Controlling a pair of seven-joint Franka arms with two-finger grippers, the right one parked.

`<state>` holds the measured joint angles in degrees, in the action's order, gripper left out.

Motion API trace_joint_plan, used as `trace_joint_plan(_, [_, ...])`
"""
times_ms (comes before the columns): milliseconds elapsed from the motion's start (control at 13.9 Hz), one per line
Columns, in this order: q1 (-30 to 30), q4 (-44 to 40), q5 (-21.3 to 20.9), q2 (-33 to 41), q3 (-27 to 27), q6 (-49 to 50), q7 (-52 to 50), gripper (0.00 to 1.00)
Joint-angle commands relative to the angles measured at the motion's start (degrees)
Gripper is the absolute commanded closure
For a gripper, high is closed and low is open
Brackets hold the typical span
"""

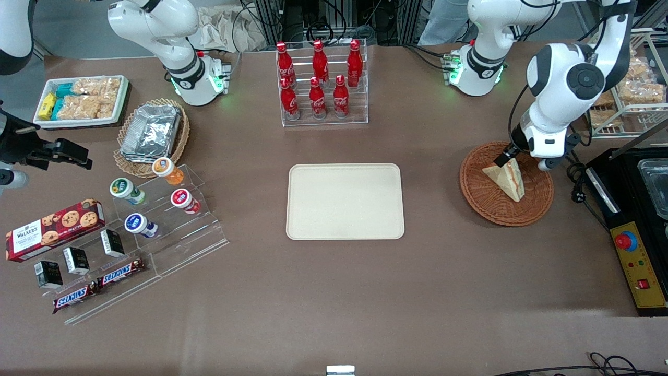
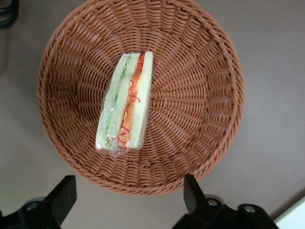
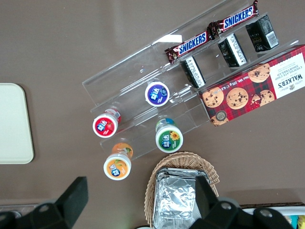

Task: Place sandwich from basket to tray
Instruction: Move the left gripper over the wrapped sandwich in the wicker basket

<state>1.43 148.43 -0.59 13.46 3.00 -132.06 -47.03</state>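
While the sandwich [image 2: 125, 102] lies in the basket [image 2: 200, 95], the gripper [image 2: 127, 198] hovers above, fingers apart

The sandwich [image 2: 125, 102] lay wrapped in clear film inside the wicker basket [image 2: 200, 95], cut edge upward, on the brown table [image 2: 271, 57]. The gripper [image 2: 128, 200] hovered above the basket's rim, fingers [image 2: 64, 193] spread wide.

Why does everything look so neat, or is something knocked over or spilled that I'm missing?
Nothing stands out. The sandwich lies whole in its wrap in the basket, the tray sits bare and square, and the open gripper hovers above the basket, touching nothing.
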Motion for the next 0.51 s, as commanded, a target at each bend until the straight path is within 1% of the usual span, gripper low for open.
trace_joint_plan(0, [-2.0, 1.3, -0.9, -1.9, 0.5, -4.1, -1.0, 0.00])
trace_joint_plan(144, [-3.4, 2.5, -3.2, -3.4, 0.5, -6.8, -1.0, 0.00])
trace_joint_plan(361, [-5.0, 4.1, -4.4, -5.4, 0.5, -10.8, -0.7, 0.00])
trace_joint_plan(433, [-5.5, 4.4, -5.8, -6.1, 0.5, -11.3, -0.7, 0.00])
